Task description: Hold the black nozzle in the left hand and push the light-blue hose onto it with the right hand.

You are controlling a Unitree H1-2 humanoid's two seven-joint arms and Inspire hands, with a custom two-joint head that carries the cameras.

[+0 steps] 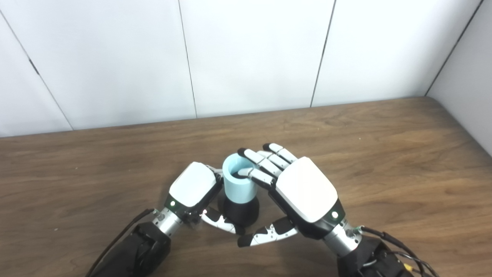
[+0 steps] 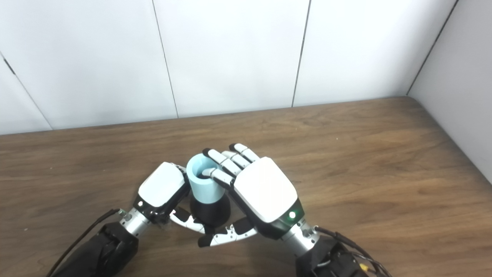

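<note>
Low in the frame's centre, my left hand (image 1: 192, 188) wraps its fingers around the black, flared plastic nozzle (image 1: 241, 211), which stands upright on the brown wooden table (image 1: 384, 154). Just right, my right hand (image 1: 303, 192) lies against the short light-blue hose (image 1: 237, 182) seated atop the nozzle, one fingertip hooked over its open rim. Behind, white wall panels (image 1: 250, 54) fill the top.
</note>
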